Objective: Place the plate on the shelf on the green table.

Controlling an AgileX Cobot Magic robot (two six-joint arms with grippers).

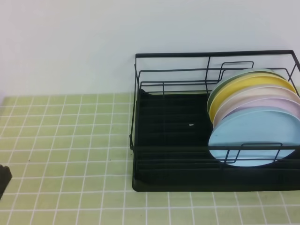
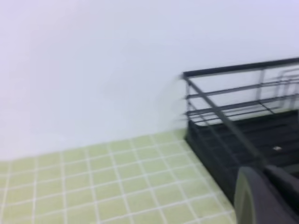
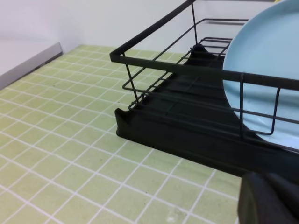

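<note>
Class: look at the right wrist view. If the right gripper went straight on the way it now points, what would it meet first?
Most likely the shelf: its black front rail and base lie just ahead of the right gripper. The blue plate stands behind that rail. Depth is unclear, so this is a judgement.

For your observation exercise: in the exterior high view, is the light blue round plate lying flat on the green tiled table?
No, the light blue round plate stands on edge inside the black wire dish rack, frontmost in a row of plates.

Bright, even light, no glare.
Left wrist view was blurred throughout; shelf (image 2: 243, 116) rails soft. Other 2 views sharp, w/ faint shadows under shelf on surface (image 1: 70, 140).
</note>
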